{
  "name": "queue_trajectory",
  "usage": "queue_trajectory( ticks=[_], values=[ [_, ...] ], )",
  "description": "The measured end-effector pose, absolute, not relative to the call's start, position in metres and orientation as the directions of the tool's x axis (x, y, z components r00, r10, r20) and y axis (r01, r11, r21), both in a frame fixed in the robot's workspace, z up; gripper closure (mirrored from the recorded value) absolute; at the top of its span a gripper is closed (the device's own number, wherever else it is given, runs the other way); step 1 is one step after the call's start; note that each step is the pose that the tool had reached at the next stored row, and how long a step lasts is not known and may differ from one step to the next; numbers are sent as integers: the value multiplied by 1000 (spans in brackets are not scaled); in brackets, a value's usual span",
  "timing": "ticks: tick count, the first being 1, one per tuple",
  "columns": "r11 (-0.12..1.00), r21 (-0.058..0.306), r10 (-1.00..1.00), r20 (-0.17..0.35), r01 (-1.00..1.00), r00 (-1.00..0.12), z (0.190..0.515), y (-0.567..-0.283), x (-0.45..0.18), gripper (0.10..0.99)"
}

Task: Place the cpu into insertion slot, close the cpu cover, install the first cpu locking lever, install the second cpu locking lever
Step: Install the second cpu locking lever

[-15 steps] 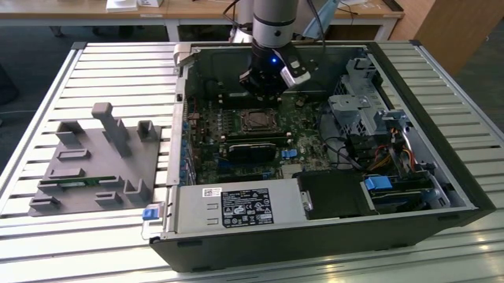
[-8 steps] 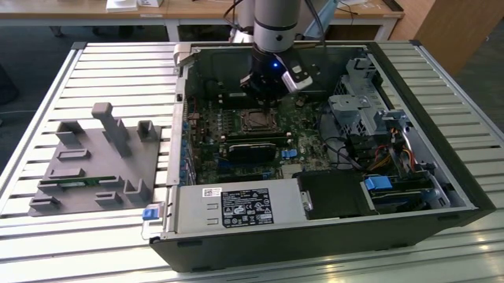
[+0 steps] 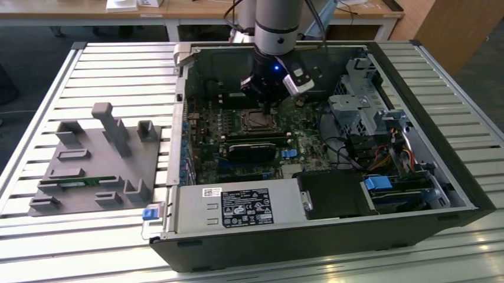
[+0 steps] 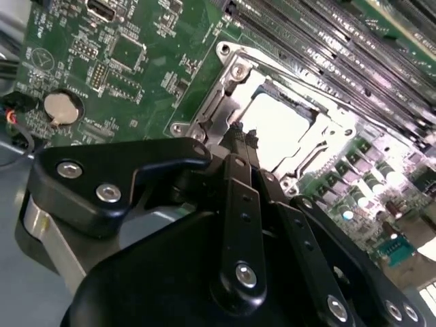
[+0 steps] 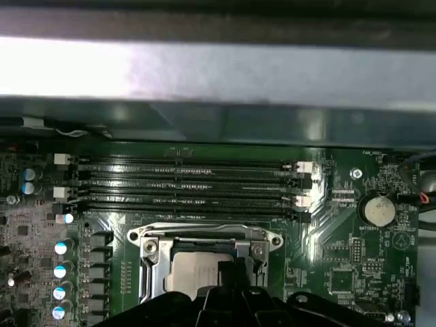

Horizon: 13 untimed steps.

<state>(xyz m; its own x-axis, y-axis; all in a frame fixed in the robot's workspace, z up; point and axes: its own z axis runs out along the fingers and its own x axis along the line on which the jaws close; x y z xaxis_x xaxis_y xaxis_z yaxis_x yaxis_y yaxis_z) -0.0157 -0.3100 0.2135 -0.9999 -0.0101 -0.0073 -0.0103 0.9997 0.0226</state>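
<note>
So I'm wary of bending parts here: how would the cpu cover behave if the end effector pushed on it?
The cpu cover looks like thin silvery sheet metal, so probably light and somewhat springy rather than rigid. It frames the cpu with narrow edges, so an off-centre push from the end effector might twist it. Its bright, smooth finish suggests it could be slippery.

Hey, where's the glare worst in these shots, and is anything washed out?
In the second wrist view the cpu is blown out almost white, and glare streaks the memory slots. In the first wrist view a bright band washes out the case wall, while the cpu stays readable. The exterior view is unevenly lit.
</note>
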Motion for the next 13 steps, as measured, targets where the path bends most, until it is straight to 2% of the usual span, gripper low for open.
queue_trajectory(
  ticks=[5,13],
  values=[
    [1000,23,-10,-7,-10,-1000,227,-310,-16,980],
    [1000,23,-10,-7,-10,-1000,228,-323,-16,980]
  ],
)
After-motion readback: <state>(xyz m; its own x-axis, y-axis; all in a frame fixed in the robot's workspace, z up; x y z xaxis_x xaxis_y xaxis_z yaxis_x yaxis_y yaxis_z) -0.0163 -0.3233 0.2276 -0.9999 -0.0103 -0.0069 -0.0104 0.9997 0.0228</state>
